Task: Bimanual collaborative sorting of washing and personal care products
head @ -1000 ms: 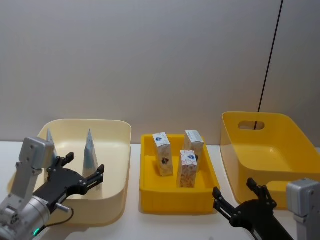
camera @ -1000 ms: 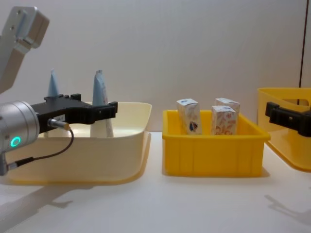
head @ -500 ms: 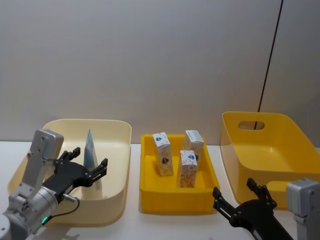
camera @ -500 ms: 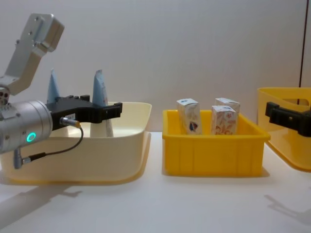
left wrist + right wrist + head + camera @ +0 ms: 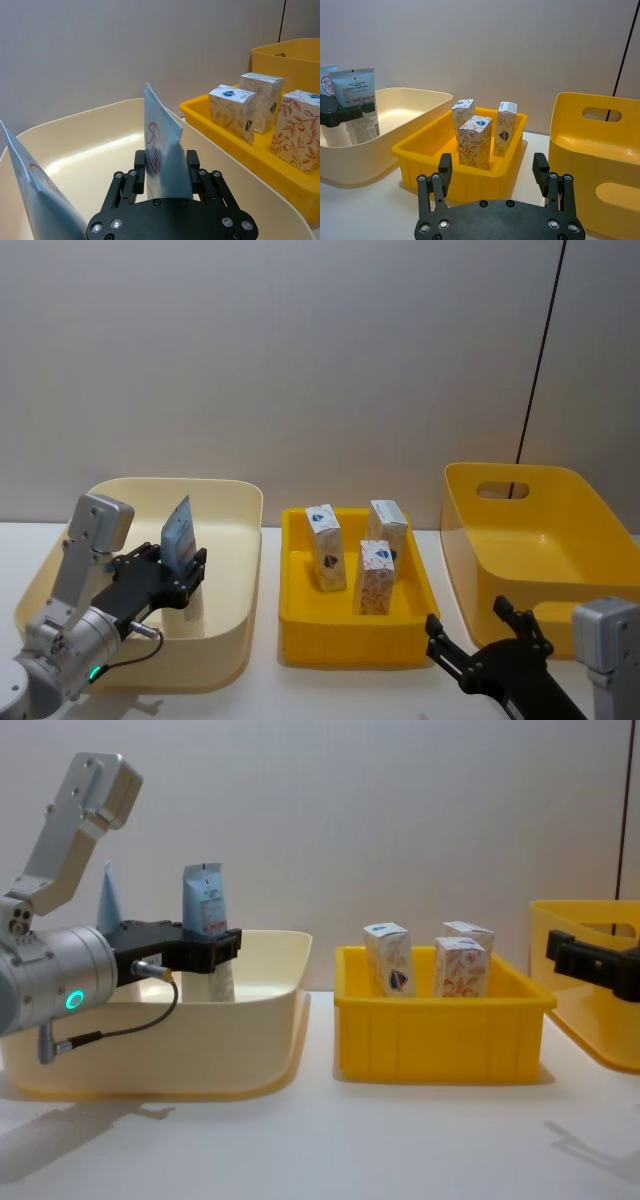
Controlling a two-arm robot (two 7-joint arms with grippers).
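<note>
Chest view shows the left gripper (image 5: pixel 212 946) closing on a tube (image 5: pixel 203 898) that stands upright inside the cream bin (image 5: pixel 270 1020), crimped end up, long axis vertical. The right gripper (image 5: pixel 492 170) hangs spread wide before the large yellow bin (image 5: pixel 452 502), grasping nothing.

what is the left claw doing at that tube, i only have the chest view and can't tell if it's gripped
Observer: The left wrist view shows the left claw still closing on the tube, a finger on each side.
Operator: and the right claw
Observer: The right claw is open, with nothing between its fingers.
Operator: which carton is nearest me
Observer: From the head view, the orange-print carton, at the front of the yellow tray.
</note>
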